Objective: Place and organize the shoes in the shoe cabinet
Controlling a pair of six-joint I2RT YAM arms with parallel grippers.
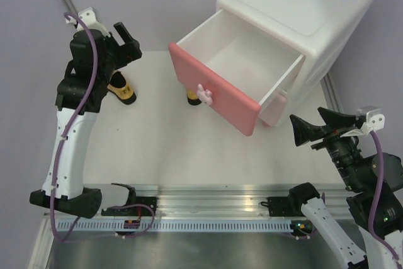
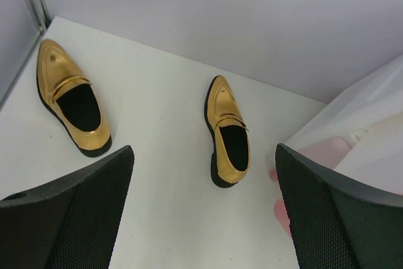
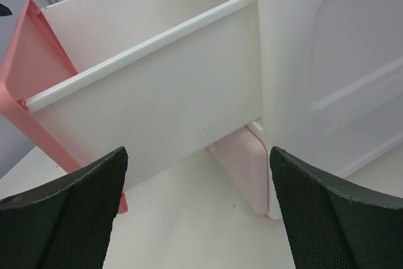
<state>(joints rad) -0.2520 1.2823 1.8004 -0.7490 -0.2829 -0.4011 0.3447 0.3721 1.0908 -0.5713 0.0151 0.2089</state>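
**Left hand over the gold pair, drawer open**

The left hand [image 2: 203,218] hangs above the counter [image 1: 164,149], its jaws spread wide with nothing between them. Both gold shoes lie ahead of it and below, out on the counter and not yet stored. The outer shoe [image 2: 70,96] sits toward the counter's left edge. The inner shoe [image 2: 228,133] sits just beside the cabinet [image 1: 315,11]. From above, the inner shoe is half hidden under the pink front of the open drawer [image 1: 217,96].

In the left wrist view, the inner shoe lies almost dead ahead between the two fingers. Its long axis runs nearly straight away from the hand. The toe points to the far wall and the heel faces the hand. The outer shoe points the same general way, but its toe leans off toward the left edge. The two are well apart and roughly parallel.

The jaws stand across the inner shoe's length, so a descent could close on its sides with little wrist turn. That is my judgement, not something seen.

The right hand [image 1: 308,128] is also wide open and empty. It is high by the cabinet's near right corner, facing the drawer's white side wall. It is well apart from both shoes, so the left arm is the nearer one.

The upper drawer stands pulled out, and the part of it that shows holds nothing. The green pair shows in no view.
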